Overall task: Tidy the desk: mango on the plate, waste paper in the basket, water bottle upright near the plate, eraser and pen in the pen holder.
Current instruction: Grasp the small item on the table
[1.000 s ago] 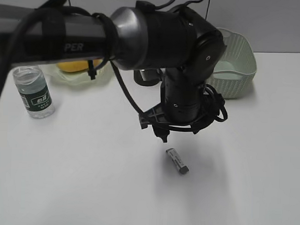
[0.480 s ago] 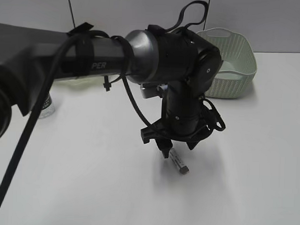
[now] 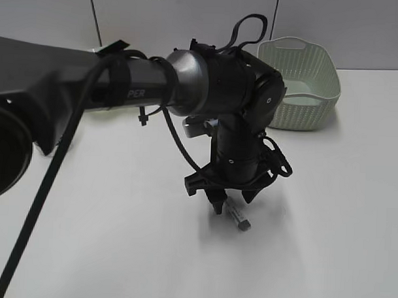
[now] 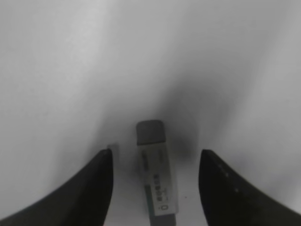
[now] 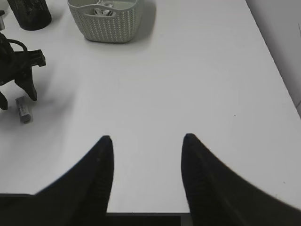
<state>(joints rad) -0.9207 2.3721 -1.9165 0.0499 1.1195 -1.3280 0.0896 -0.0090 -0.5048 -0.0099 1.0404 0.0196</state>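
The eraser [image 3: 237,216], a small grey block in a white printed sleeve, lies on the white desk [image 3: 347,226]. My left gripper [image 3: 233,202] is open and low over it, one finger on each side. The left wrist view shows the eraser [image 4: 156,179] between the open jaws of my left gripper [image 4: 156,153], with gaps on both sides. My right gripper [image 5: 146,138] is open and empty near the desk's front edge. The eraser [image 5: 22,109] and left gripper [image 5: 19,80] show at its far left. The mango, plate and water bottle are hidden behind the left arm. No pen shows.
The pale green basket [image 3: 309,81] stands at the back right, with crumpled white paper [image 5: 103,10] inside it. The black mesh pen holder [image 5: 28,12] stands left of the basket [image 5: 106,21]. The left arm [image 3: 123,81] fills the upper left of the exterior view.
My left gripper has come down from above the eraser until its fingers straddle it. The arm has come down and now hides the bottle, mango and plate. The eraser has not moved.
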